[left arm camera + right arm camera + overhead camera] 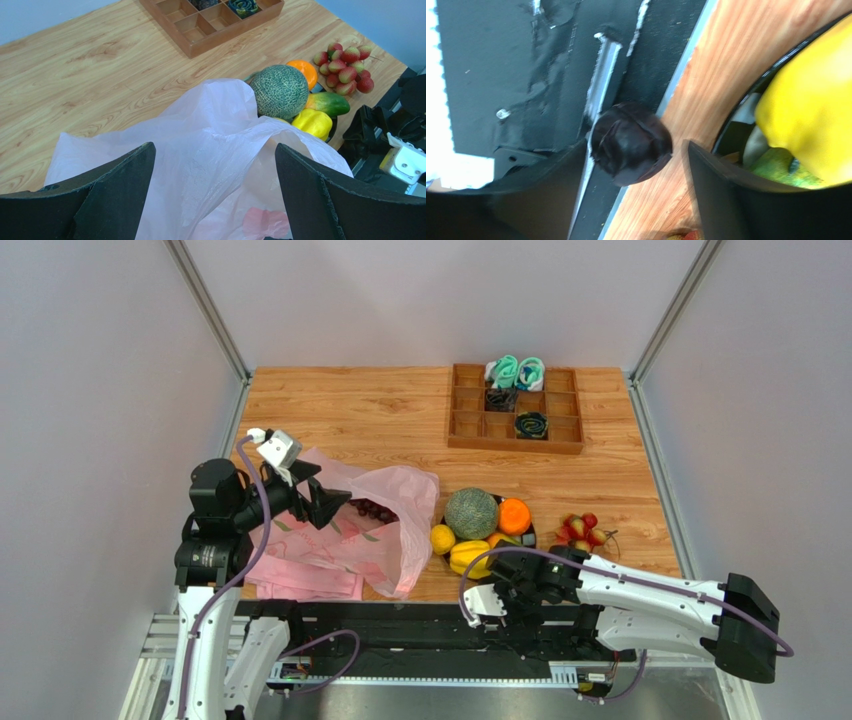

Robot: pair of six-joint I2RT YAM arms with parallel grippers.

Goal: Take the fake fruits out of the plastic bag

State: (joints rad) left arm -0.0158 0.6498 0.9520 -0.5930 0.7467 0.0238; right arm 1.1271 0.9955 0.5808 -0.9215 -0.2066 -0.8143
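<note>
Pink plastic bag point(400, 530): thin, translucent, crumpled | melon point(471, 513): netted grey-green

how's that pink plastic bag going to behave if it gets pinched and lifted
Probably floppy: the plastic bag is thin, translucent and lies in soft creases, so it would likely sag rather than hold shape. Likely light, though the dark grapes at its folds might shift or tumble. Its smooth film may slip from a shallow pinch.

Dark ball point(631, 142) btwn fingers point(736, 200), yellow fruit point(811, 115) rt
</note>
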